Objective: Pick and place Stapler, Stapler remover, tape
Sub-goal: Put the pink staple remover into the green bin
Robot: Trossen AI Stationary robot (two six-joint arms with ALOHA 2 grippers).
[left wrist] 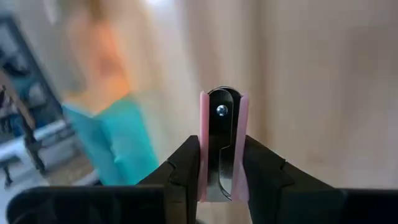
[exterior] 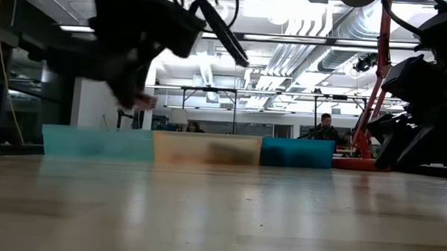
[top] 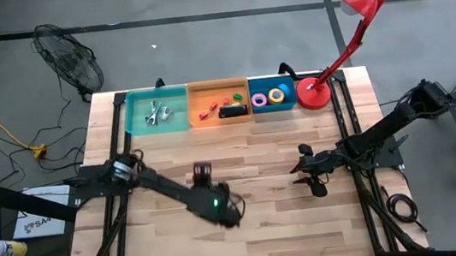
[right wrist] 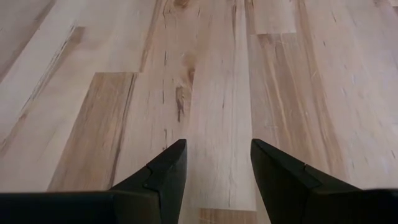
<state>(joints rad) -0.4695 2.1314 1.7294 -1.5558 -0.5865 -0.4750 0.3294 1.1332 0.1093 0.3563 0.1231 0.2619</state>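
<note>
While the wooden bench fills most of the overhead view, three bins sit side by side along its far edge: a teal bin, an orange bin and a blue bin. A red desk lamp stands just beside the blue bin. The left arm reaches across the middle of the bench, raised above the surface. Its left gripper is clenched on a stapler remover, a small pink-sided tool with a metal centre, pinched between the two dark fingers. The right arm waits near the right side of the bench, and its right gripper hangs over bare wood with the fingers parted and nothing between them. The black stapler lies in the orange bin among small red and green items. The tape, in pink and yellow rolls, lies in the blue bin.
</note>
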